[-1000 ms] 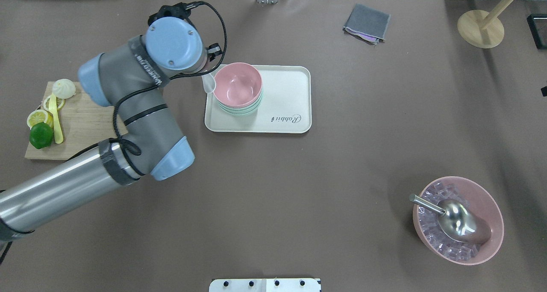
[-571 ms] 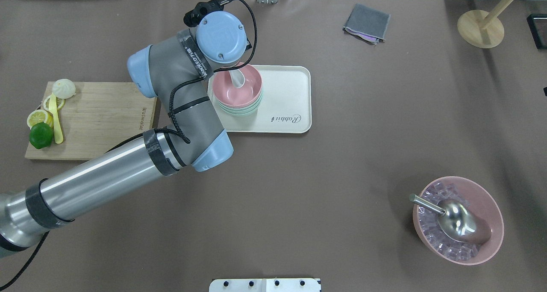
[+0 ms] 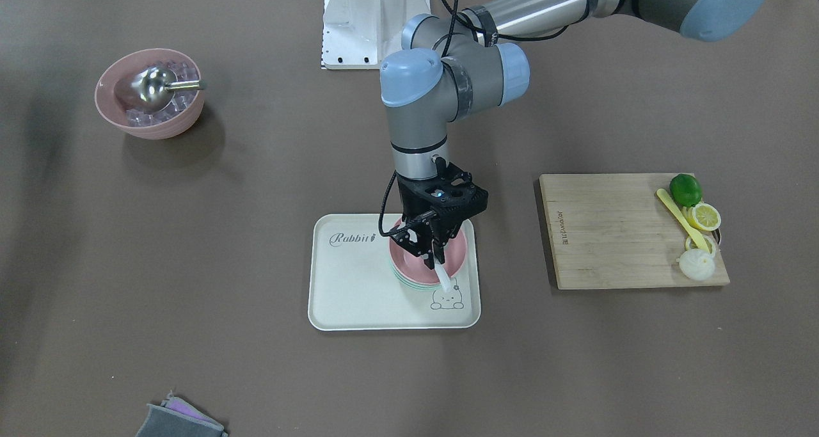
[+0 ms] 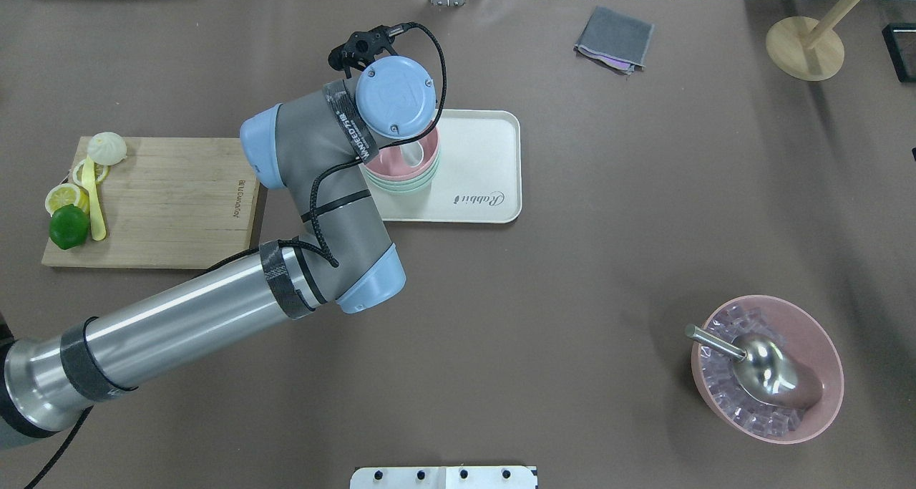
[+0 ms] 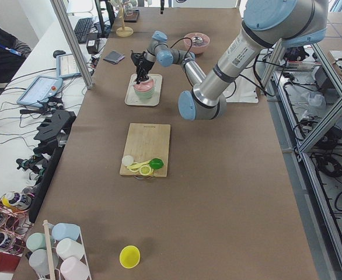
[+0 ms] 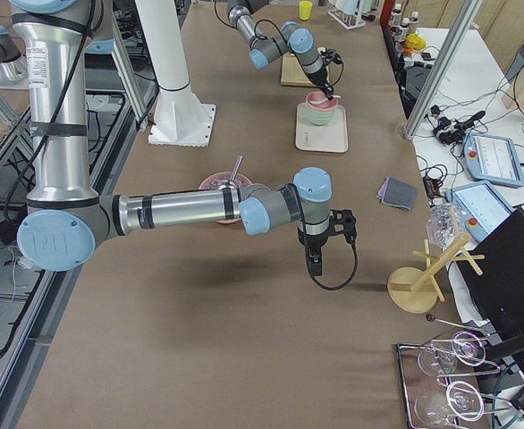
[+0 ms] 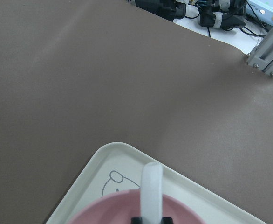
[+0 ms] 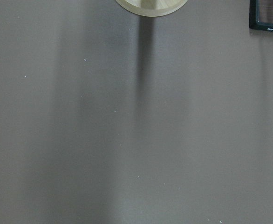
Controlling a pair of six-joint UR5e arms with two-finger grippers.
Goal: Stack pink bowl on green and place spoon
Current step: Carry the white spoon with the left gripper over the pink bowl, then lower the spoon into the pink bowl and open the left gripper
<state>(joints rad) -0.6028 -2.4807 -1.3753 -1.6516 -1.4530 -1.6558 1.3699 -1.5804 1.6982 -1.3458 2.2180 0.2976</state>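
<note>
A pink bowl (image 4: 398, 165) sits stacked on green bowls (image 4: 409, 185) at the left end of a cream tray (image 4: 481, 161). My left gripper (image 3: 435, 250) hangs tilted over the pink bowl (image 3: 400, 259), shut on a white spoon (image 3: 444, 276) that points down into it. In the overhead view the wrist hides the gripper; only the spoon's end (image 4: 413, 154) shows inside the bowl. The left wrist view shows the spoon (image 7: 151, 191) over the pink rim (image 7: 109, 213). My right gripper (image 6: 315, 261) shows mainly in the exterior right view, low over bare table; I cannot tell its state.
A wooden cutting board (image 4: 164, 195) with a lime, lemon slices, a yellow utensil and a garlic bulb lies left of the tray. A large pink bowl (image 4: 823, 360) with ice cubes and a metal scoop stands front right. A grey cloth (image 4: 615, 39) and a wooden stand (image 4: 805, 49) are at the back.
My left arm has swung right, from beside the tray's left edge to over the stacked bowls. The spoon has moved from outside the rim to inside the pink bowl.
</note>
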